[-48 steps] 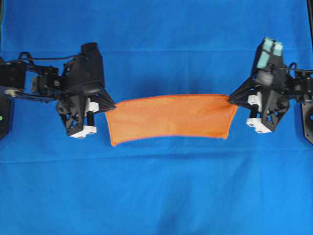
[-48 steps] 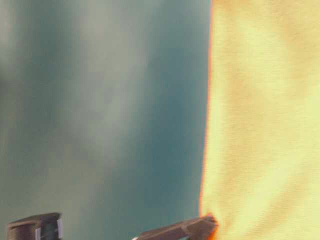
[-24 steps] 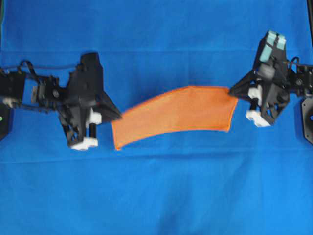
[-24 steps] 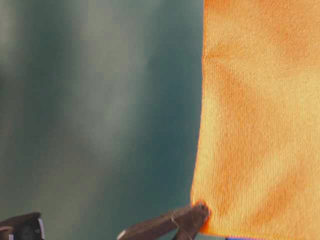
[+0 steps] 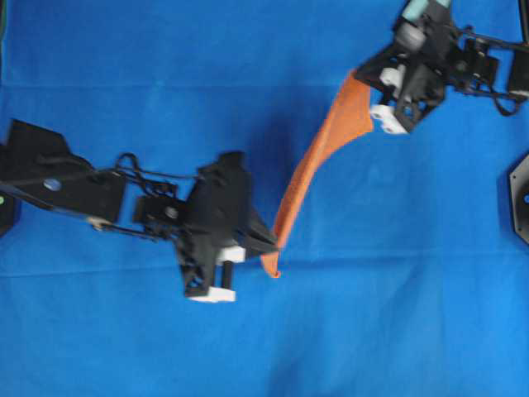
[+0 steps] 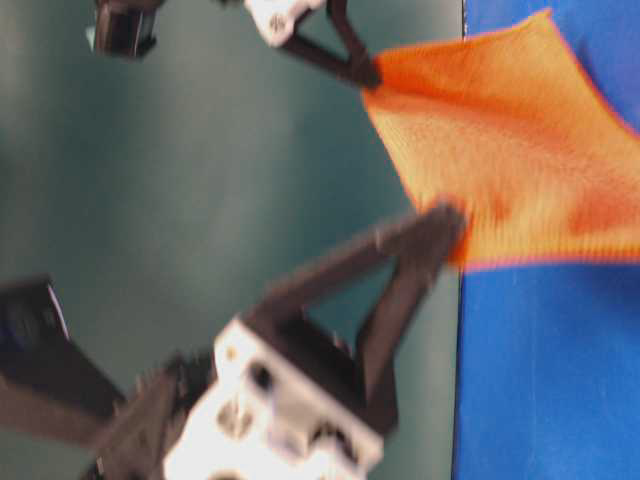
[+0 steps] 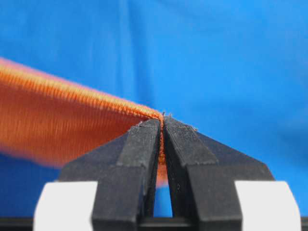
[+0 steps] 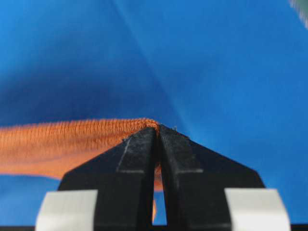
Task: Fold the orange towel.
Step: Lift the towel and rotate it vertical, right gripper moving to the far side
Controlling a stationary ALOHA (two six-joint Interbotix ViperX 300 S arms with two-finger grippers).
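The orange towel hangs stretched in the air as a narrow diagonal band between my two grippers, above the blue table cloth. My left gripper is shut on its lower corner near the middle of the table; the hem is pinched between the black fingertips. My right gripper is shut on the upper corner at the back right; the hem runs left from the jaws. In the table-level view the towel spreads between both blurred grippers.
The blue table cloth covers the whole table. Black arm bases sit at the left edge and the right edge.
The left gripper has swung right and toward the front; the right gripper has moved back and left. The towel has turned from a wide horizontal span into a steep diagonal band.
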